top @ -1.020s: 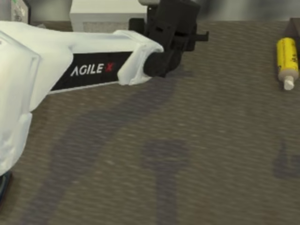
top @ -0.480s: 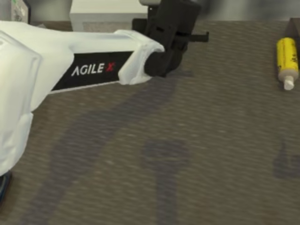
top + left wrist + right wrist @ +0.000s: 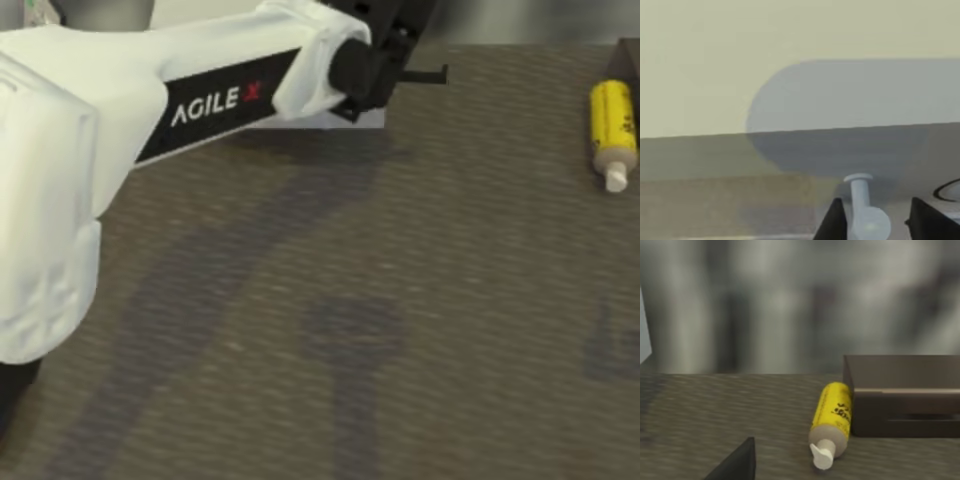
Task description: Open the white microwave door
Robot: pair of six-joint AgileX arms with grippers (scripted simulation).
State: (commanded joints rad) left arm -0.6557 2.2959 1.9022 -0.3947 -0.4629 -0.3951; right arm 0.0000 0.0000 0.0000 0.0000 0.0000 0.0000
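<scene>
The white microwave [image 3: 330,118] sat at the surface's [image 3: 400,300] far edge, mostly hidden under the left arm, which had swung farther back than a moment earlier. The left gripper [image 3: 875,220] straddled a pale handle post [image 3: 860,195], fingers apart. A yellow bottle [image 3: 612,130] lay far right.

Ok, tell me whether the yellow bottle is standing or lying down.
Lying down. The yellow bottle rests on its side on the table, white cap toward the near edge, beside a dark brown box.
</scene>
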